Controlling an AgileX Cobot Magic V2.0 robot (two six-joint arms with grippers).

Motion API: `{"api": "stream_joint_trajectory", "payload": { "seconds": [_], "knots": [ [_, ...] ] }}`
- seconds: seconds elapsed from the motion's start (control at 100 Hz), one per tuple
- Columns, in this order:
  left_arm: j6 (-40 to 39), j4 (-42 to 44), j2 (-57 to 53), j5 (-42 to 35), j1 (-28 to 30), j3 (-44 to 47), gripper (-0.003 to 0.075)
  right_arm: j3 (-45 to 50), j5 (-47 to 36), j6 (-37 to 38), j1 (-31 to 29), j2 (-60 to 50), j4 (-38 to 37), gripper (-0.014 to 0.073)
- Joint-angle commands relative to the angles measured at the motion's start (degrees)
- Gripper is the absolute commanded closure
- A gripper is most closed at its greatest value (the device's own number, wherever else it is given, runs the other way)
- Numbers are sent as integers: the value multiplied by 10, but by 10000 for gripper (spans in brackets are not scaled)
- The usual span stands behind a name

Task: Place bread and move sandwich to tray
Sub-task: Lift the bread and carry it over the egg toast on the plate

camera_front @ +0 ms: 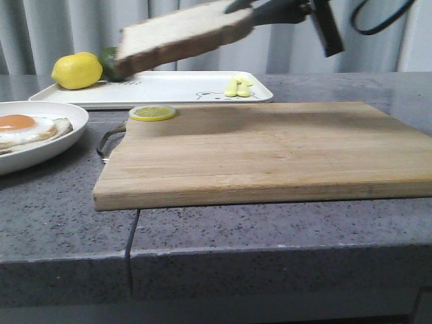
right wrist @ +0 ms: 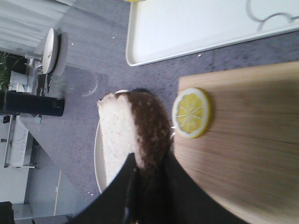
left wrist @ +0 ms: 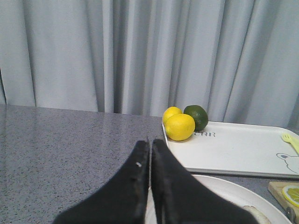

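Grey curtains hung behind a speckled grey counter [camera_front: 61,223] in the front view; a wooden cutting board [camera_front: 270,152] lay across the middle of it, with a lemon slice [camera_front: 152,113] on its far left corner; beyond the board sat the white tray [camera_front: 169,89], carrying a whole lemon [camera_front: 76,70], a lime [camera_front: 110,62] partly hidden behind the bread, and a small yellow fork [camera_front: 237,87] beside a bear drawing; at the left edge a round white plate [camera_front: 64,138] held a fried egg [camera_front: 23,126] on what looked like bread; the right gripper [camera_front: 253,12] reached in from the upper right, clamped on one crust edge of the bread [camera_front: 179,35], which hung tilted in the air above the far left part of the board and in front of the tray.

From the left wrist, the left gripper [left wrist: 150,172] showed its two dark fingers pressed together with nothing between them, raised over the near rim of the plate [left wrist: 219,186]; past it lay the tray [left wrist: 233,149] with two lemons [left wrist: 180,126] and the lime [left wrist: 196,116] at its corner.

From the right wrist, the fingers [right wrist: 182,196] pinched the brown crust of the bread [right wrist: 119,137]; the plate rim [right wrist: 96,158] showed beneath it, the lemon slice [right wrist: 191,113] and board [right wrist: 252,144] beside it, and the tray [right wrist: 196,28] farther off.
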Motion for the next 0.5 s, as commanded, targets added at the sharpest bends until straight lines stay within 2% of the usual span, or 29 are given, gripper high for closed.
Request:
{"api": "stream_joint_trajectory", "payload": {
  "seconds": [0.0, 0.16, 0.33, 0.49],
  "knots": [
    [-1, -4, 9, -48, 0, -22, 740, -19, -47, -10, 45, -15, 56, 657],
    [-1, -4, 9, -48, 0, -22, 740, -35, -112, -40, 128, 16, 93, 657],
    [-1, -5, 9, -48, 0, -22, 740, -87, -155, -45, 210, 74, 99, 657],
    [-1, -5, 9, -48, 0, -22, 740, -136, -165, -45, 243, 127, 101, 657]
  ]
}}
